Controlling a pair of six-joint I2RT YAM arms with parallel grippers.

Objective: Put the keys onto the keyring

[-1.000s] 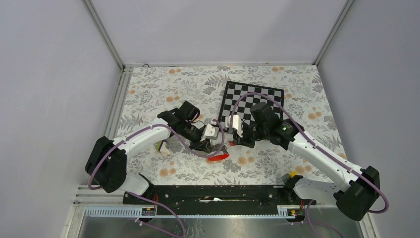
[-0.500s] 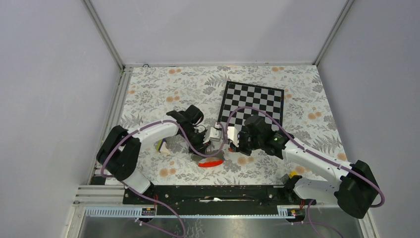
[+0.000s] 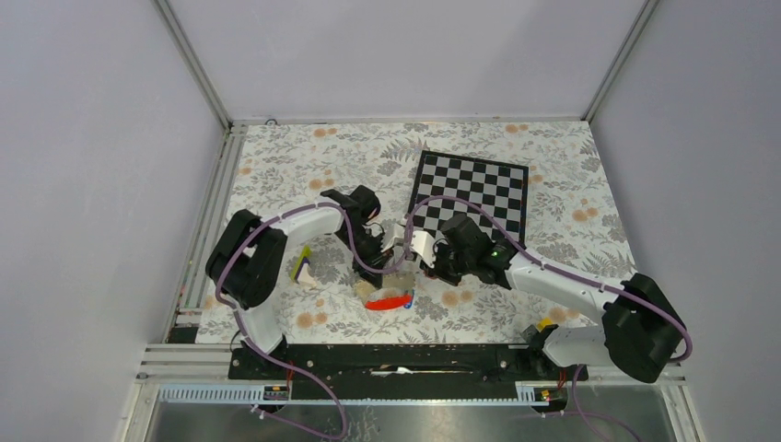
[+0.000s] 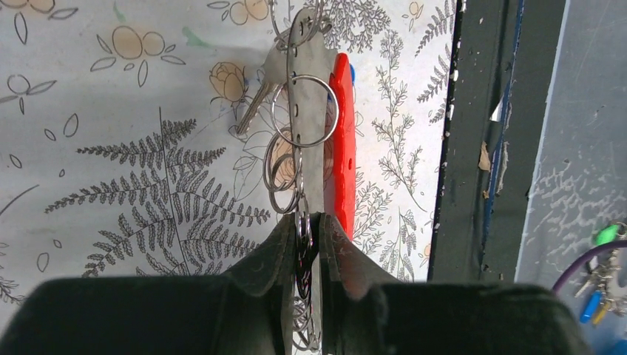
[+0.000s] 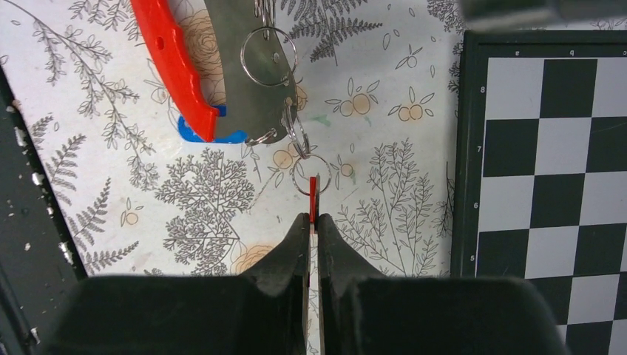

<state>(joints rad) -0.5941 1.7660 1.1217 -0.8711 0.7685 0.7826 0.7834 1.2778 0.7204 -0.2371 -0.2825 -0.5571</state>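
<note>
While the left gripper clamps the curved grey strap keyring with its red section over the floral table, the right gripper pinches the small red-tagged key just beside it.

Floral table carries chessboard and wedge block
</note>
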